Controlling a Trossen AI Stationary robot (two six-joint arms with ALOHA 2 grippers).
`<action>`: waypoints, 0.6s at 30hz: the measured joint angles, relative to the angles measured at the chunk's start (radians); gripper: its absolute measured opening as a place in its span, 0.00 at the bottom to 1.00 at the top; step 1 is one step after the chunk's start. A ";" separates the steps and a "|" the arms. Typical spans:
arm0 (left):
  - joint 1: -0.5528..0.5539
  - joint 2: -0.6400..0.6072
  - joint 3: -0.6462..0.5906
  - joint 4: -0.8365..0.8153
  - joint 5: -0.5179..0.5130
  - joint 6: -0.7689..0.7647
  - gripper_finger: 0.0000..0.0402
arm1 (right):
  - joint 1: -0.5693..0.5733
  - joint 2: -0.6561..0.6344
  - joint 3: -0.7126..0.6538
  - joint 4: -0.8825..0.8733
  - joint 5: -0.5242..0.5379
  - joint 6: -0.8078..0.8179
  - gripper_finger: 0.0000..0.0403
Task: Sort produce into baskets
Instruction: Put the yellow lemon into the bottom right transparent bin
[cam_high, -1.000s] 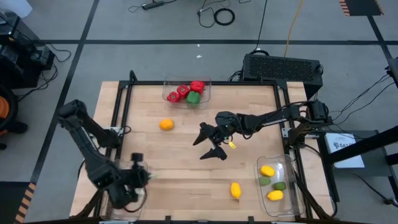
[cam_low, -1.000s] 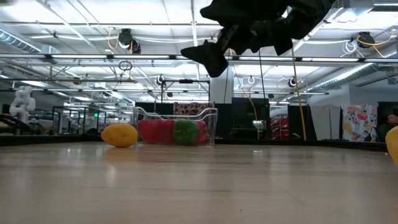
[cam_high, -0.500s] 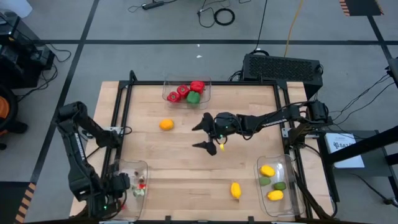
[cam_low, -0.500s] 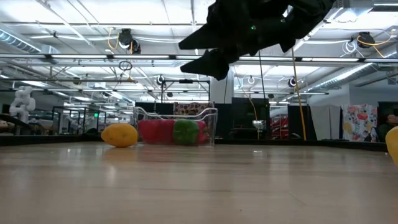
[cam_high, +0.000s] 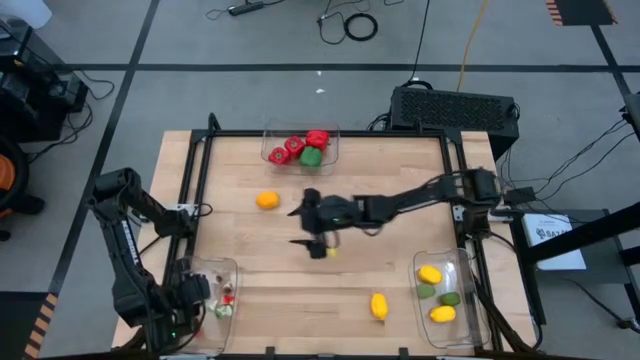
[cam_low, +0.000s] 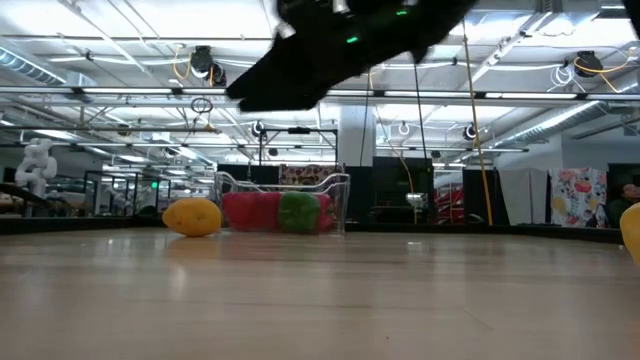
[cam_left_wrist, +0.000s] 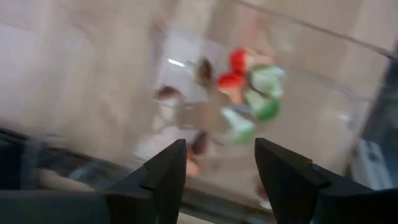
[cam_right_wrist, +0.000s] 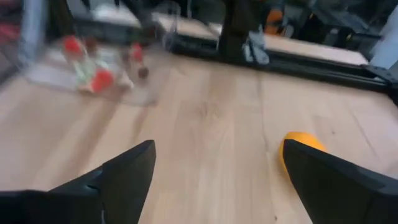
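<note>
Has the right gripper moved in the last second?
Yes. In the high view the right gripper, open, has travelled across the table toward the left arm's side, now nearer the loose orange.

Grey floor (cam_high: 250, 45), perhaps taped; strip-lit ceiling (cam_low: 120, 60).

Setting: robotics lab in a large industrial hall. My bench is a pale wooden table (cam_high: 400, 275) edged by a black metal frame (cam_high: 330, 132), standing on grey concrete floor (cam_high: 250, 90) marked with dark tape lines. Loose black cables (cam_high: 355, 24) lie coiled on that floor; a black ventilated equipment box (cam_high: 455, 105) sits past the table's far right corner. Overhead: white ceiling trusses with strip lighting (cam_low: 120, 45).
</note>
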 joint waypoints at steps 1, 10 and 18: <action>0.004 -0.001 0.005 -0.023 -0.016 0.000 0.49 | -0.005 0.039 0.057 -0.048 0.000 -0.026 0.85; 0.009 -0.001 0.022 -0.072 -0.370 -0.005 0.49 | -0.133 0.376 0.553 -0.402 -0.052 -0.147 0.85; 0.009 -0.001 0.023 -0.074 -0.567 0.105 0.49 | -0.193 0.587 0.897 -0.664 -0.072 -0.193 0.86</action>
